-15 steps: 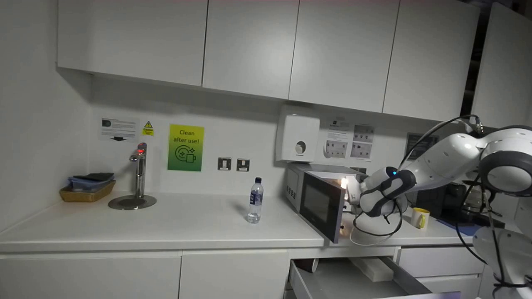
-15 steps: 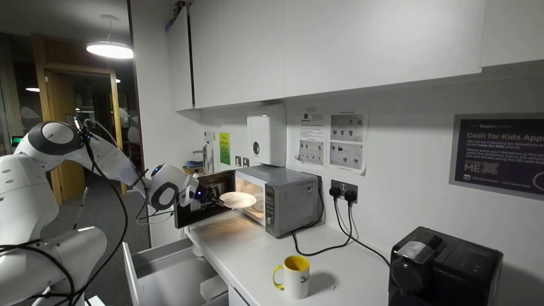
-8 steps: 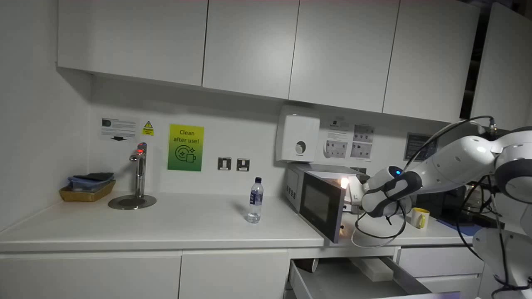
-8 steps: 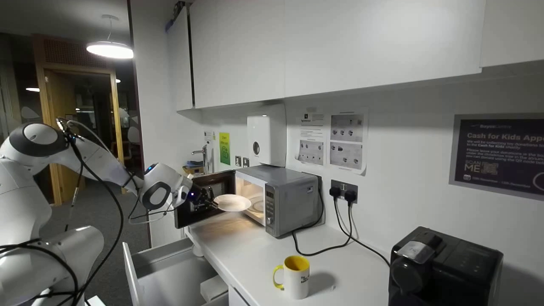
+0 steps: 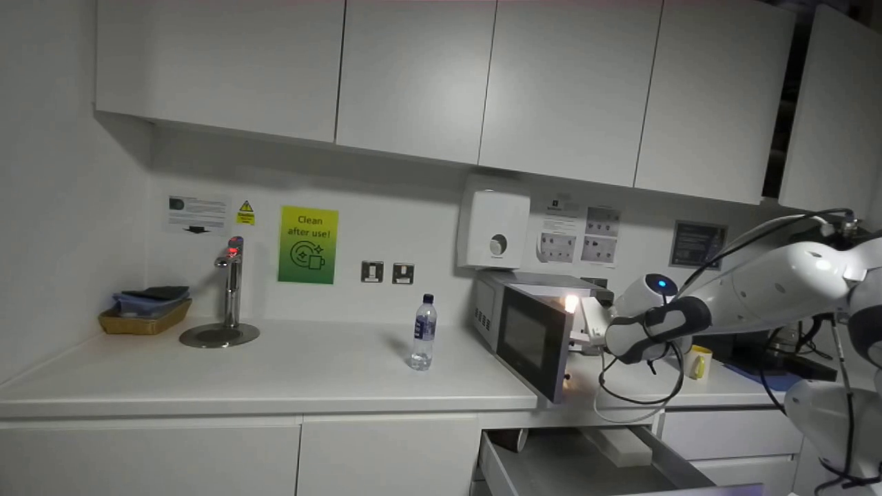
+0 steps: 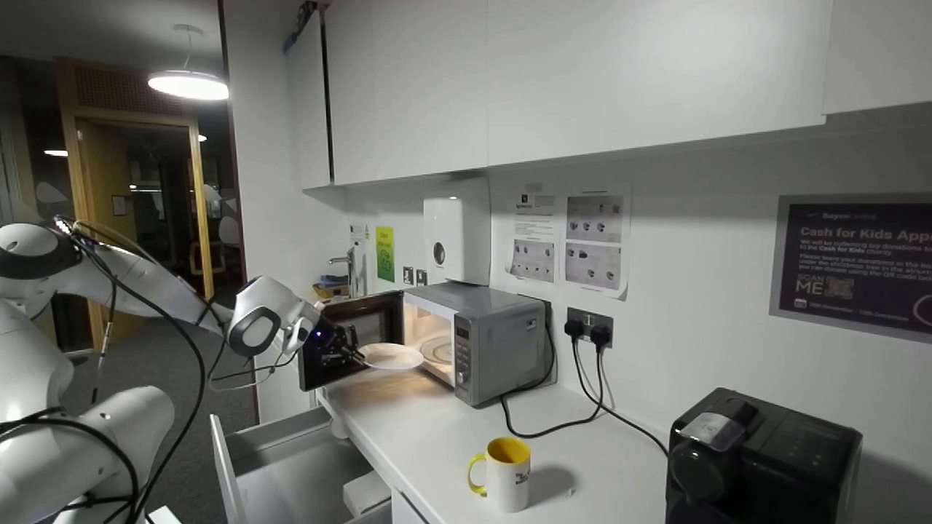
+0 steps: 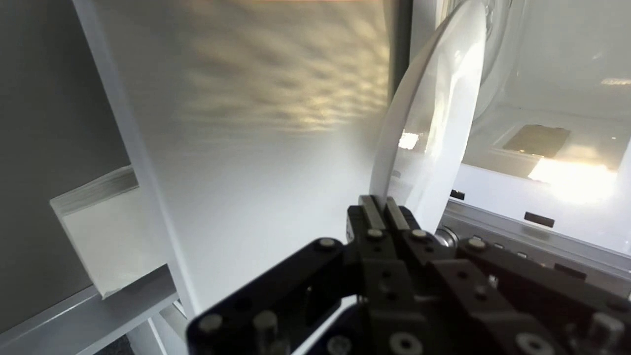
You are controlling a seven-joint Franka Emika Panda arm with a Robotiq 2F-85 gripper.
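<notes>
My gripper (image 7: 379, 203) is shut on the rim of a white plate (image 7: 456, 98), its two fingers pinching the edge in the wrist view. In an exterior view the plate (image 6: 393, 356) is held nearly level above the counter, just in front of the lit opening of the grey microwave (image 6: 502, 349). The microwave door (image 6: 313, 371) stands wide open behind the gripper (image 6: 360, 355). Inside the microwave a glass turntable (image 6: 438, 351) shows. From the opposite exterior view, the door (image 5: 530, 337) and the arm hide the plate and fingers.
Below the counter (image 6: 422, 437) a drawer (image 6: 291, 451) is pulled out, with a white block (image 7: 113, 236) in it. A yellow-and-white mug (image 6: 507, 477) and a black coffee machine (image 6: 757, 458) stand along the counter. Beyond the microwave door is a water bottle (image 5: 424, 334).
The arm has drawn back from the microwave, carrying the plate away from the opening and slightly lower. The grip on the plate has stayed shut. Door, drawer and mug have not moved.
</notes>
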